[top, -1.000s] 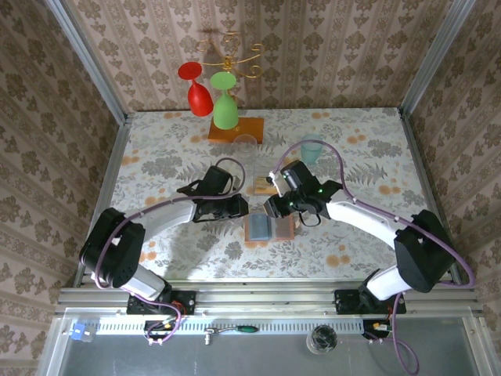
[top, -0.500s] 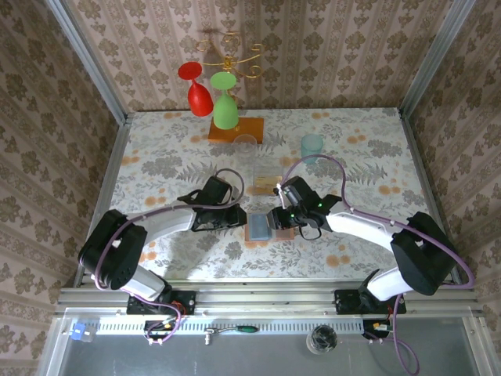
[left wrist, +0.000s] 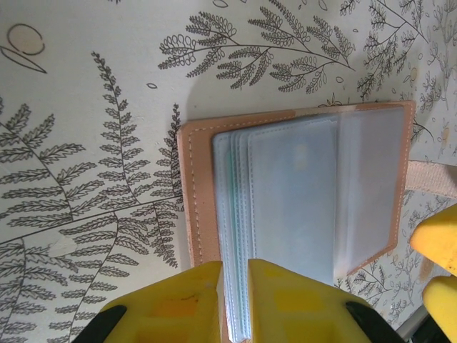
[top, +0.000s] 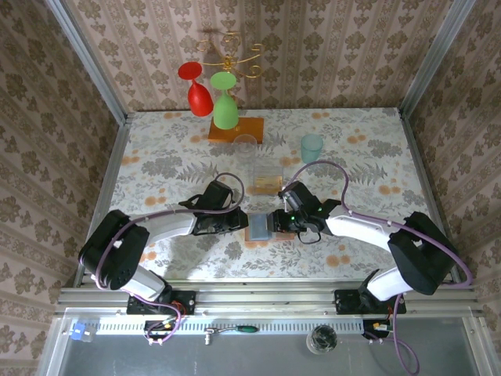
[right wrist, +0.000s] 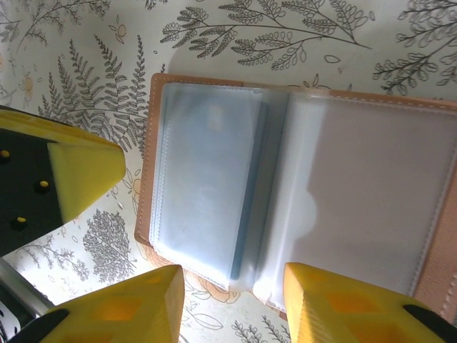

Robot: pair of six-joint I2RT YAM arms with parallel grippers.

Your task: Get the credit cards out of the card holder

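Left gripper (left wrist: 234,280) is slightly open at the near edge of the clear sleeves (left wrist: 285,193), with its fingers cut off by the bottom of the wrist view. The right gripper (right wrist: 232,280) stands spread, one finger on either side of the sleeves' near edge; whether it touches them is unclear. On the floral table (top: 156,157) the card holder (top: 262,228) lies open between the two grippers, and from above they partly cover it. What looks like a tan credit card (top: 268,185) lies just beyond it, blurred. Only a bluish tint shows through the cloudy sleeves, so any cards inside cannot be counted.
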